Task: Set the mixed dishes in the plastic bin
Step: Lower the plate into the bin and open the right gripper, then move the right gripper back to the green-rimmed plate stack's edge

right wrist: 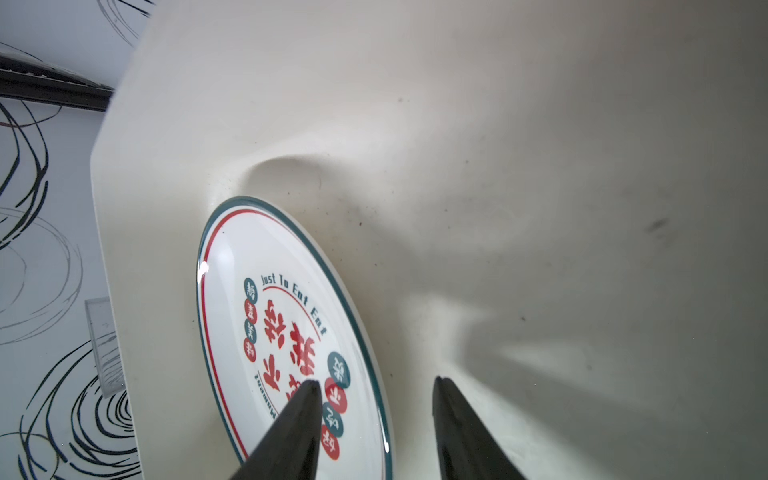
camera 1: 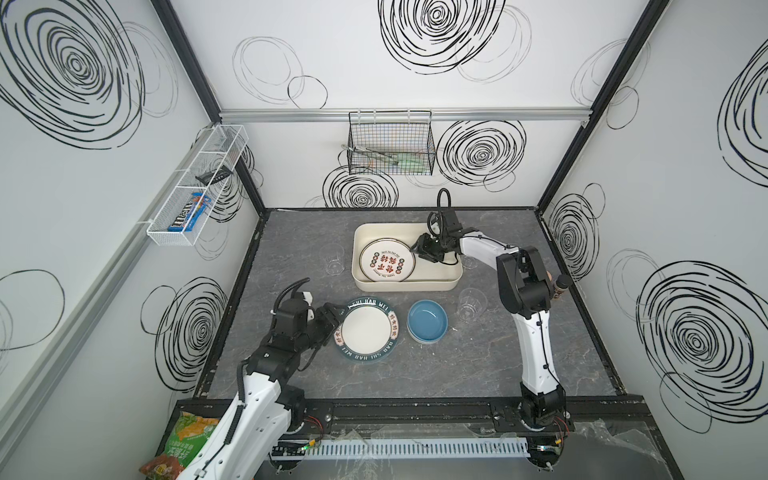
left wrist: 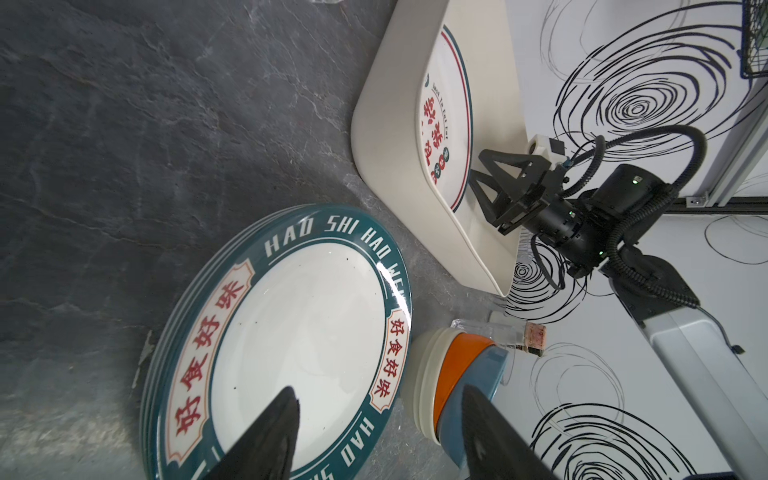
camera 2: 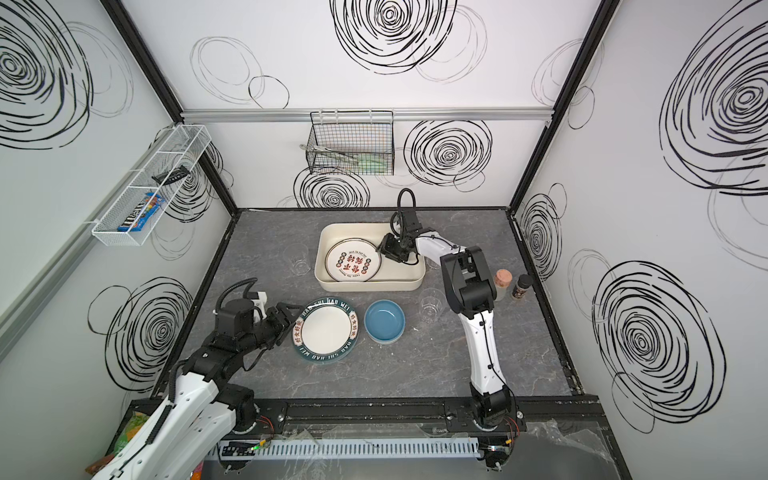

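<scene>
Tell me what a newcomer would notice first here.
A round white plate with red characters lies in the cream-white rectangular plastic bin at centre back, the right tool open over its edge. Nearer, a stack of round plates with dark green lettered rims sits beside nested small bowls, blue on top.

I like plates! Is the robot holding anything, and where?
Nothing is held: right gripper open above the round white red-lettered plate in the cream plastic bin; left gripper open by the round green-rimmed plate.
</scene>
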{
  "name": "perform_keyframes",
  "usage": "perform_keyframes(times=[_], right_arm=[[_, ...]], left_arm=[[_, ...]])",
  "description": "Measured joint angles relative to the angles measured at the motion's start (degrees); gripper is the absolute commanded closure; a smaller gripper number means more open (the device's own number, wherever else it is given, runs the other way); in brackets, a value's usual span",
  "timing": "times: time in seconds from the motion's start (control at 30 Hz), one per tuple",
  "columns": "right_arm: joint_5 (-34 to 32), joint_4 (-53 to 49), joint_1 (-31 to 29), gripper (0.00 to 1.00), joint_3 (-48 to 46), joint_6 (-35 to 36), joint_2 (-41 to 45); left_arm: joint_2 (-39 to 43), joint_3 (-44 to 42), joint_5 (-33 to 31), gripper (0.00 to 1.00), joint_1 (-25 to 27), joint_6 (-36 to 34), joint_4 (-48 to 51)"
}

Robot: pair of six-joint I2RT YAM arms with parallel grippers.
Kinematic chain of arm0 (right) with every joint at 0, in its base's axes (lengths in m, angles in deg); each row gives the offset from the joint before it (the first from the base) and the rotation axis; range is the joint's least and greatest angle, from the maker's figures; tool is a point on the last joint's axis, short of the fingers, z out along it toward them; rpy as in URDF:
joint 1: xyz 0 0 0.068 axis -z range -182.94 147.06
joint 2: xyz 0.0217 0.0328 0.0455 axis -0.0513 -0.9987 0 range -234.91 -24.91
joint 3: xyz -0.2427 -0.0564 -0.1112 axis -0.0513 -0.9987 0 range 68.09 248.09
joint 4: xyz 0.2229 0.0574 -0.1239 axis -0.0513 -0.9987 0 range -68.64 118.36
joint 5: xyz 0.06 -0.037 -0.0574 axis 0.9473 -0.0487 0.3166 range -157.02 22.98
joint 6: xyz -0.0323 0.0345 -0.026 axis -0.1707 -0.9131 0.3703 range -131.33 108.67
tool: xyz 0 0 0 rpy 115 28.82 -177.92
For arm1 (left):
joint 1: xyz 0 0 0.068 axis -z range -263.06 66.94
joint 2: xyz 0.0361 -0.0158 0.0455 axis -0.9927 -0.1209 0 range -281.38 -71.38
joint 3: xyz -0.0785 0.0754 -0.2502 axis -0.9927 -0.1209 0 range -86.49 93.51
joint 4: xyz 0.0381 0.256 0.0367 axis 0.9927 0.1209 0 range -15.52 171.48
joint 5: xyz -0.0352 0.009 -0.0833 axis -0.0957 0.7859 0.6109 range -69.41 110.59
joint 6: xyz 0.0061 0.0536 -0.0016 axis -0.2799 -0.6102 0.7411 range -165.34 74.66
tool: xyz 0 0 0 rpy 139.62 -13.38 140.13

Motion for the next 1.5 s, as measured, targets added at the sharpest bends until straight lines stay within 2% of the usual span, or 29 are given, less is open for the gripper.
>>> perform_keyframes(times=[0.13,0.37,0.7,1.17,1.5], right_arm=[[-1.22,-1.81,0.11,0.51,-0.87,1.33,4.35],[-1.88,-3.19,-1.31,0.48,-5.79,4.17,16.81],[-4.98,-9.31,-9.94,0.43,-10.8,10.62,28.68],[-12.68,-18.47,-24.61,0.39,-14.47,15.91,31.15],[-15.96,-20.26,-29.38,0.36,-14.45,16.55,27.61]], left_arm=[[-0.02,0.0,-0.83,0.34,-0.31,-0.44,1.49],[-0.5,0.02,-1.73,0.33,-0.31,-1.57,5.27],[-2.75,1.84,-4.46,0.32,-0.11,-3.82,12.48],[-4.42,1.64,-7.26,0.31,1.01,-4.76,15.98],[-4.85,-0.39,-6.99,0.33,1.11,-4.76,15.06]])
